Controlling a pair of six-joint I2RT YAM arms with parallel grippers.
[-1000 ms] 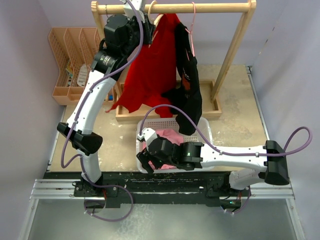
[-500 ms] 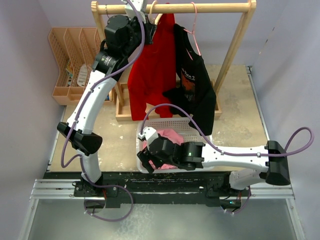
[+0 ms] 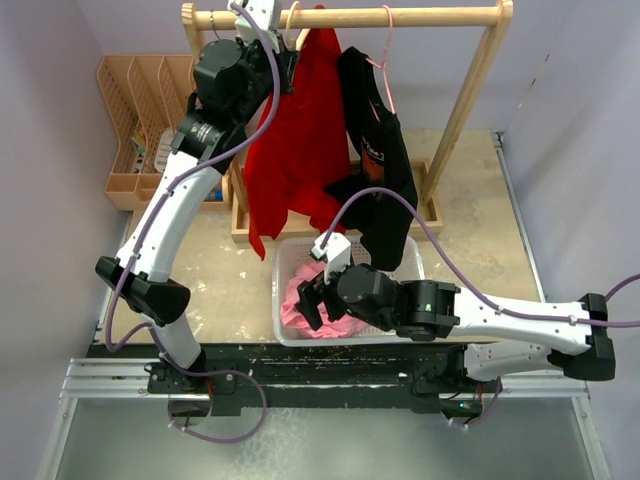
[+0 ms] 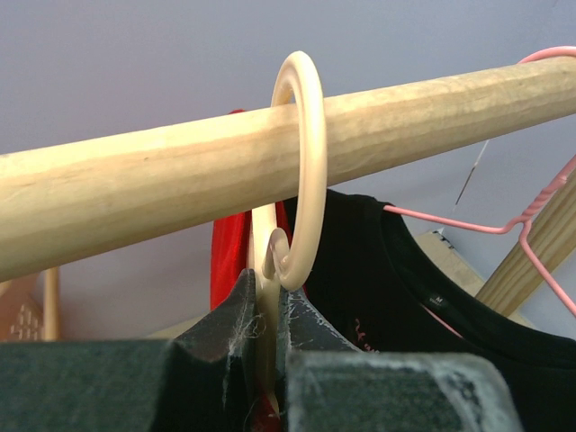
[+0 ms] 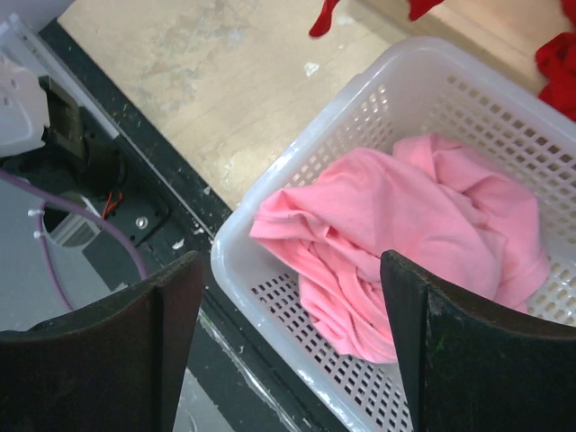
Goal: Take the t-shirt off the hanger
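Note:
A red t-shirt (image 3: pixel 295 150) hangs from a cream hanger (image 4: pixel 301 171) hooked over the wooden rail (image 3: pixel 350 16). My left gripper (image 4: pixel 267 310) is shut on the hanger's neck just below the hook, high at the rail (image 4: pixel 180 184). A black t-shirt (image 3: pixel 380 170) hangs beside it on a pink wire hanger (image 4: pixel 504 229). My right gripper (image 5: pixel 288 333) is open and empty above a white basket (image 5: pixel 270 297) that holds a crumpled pink t-shirt (image 5: pixel 414 234). In the top view the right gripper (image 3: pixel 318 296) sits over the basket's left side.
The wooden rack's right post (image 3: pixel 470 100) and base tray (image 3: pixel 435 215) stand behind the basket. A tan slotted organiser (image 3: pixel 140 120) stands at the back left. The black front rail (image 5: pixel 108 180) of the table runs close under the basket.
My right arm has swung up and right, the gripper now higher over the basket. The left gripper has shifted slightly left along the rail, and the red and black shirts have swayed.

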